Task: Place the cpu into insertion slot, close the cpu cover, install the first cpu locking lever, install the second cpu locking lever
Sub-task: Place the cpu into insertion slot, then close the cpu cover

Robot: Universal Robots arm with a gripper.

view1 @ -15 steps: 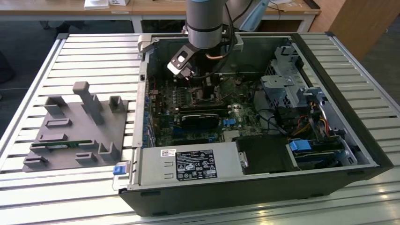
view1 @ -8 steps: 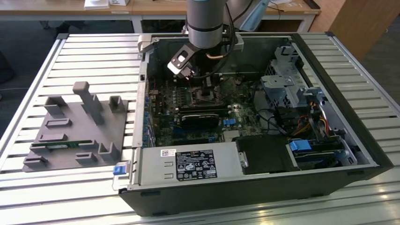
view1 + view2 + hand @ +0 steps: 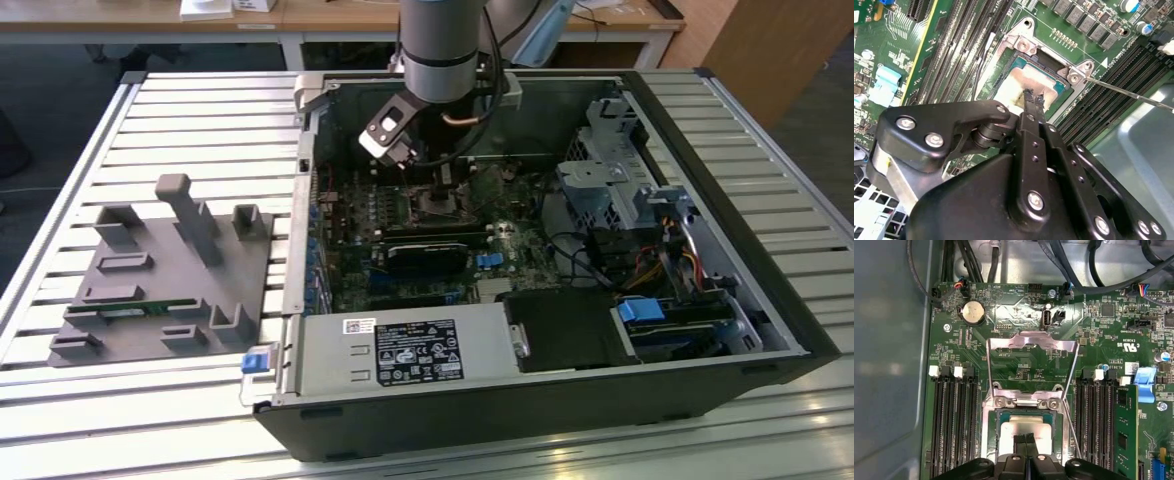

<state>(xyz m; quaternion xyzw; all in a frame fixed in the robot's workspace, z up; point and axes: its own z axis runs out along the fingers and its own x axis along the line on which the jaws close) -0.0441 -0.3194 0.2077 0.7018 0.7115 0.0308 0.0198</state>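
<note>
The cpu (image 3: 1008, 430) lies flat in the insertion slot (image 3: 999, 415), its dull silver top stained in the middle (image 3: 1014, 82). My gripper (image 3: 1025, 438) is shut, and its thin black fingertips (image 3: 1030, 95) rest on or just above the chip's centre. The cpu cover (image 3: 1031, 341) stands flipped open past the slot, with the board showing through its square window. Two thin locking levers (image 3: 987, 370) (image 3: 1072, 367) stick up unlatched beside it, one running off as a wire rod (image 3: 1134, 95). In the exterior view the arm reaches down into the case, the gripper (image 3: 434, 185) over the motherboard.
Black memory slots (image 3: 954, 425) flank the socket, and a green module (image 3: 1125, 430) sits in one. Cables (image 3: 1074, 265) hang past the board's edge by the case wall (image 3: 889, 365). Outside, a grey fixture (image 3: 167, 270) stands on the slatted table (image 3: 134, 420); the power supply (image 3: 400, 350) and drive cage (image 3: 614, 170) crowd the case.
</note>
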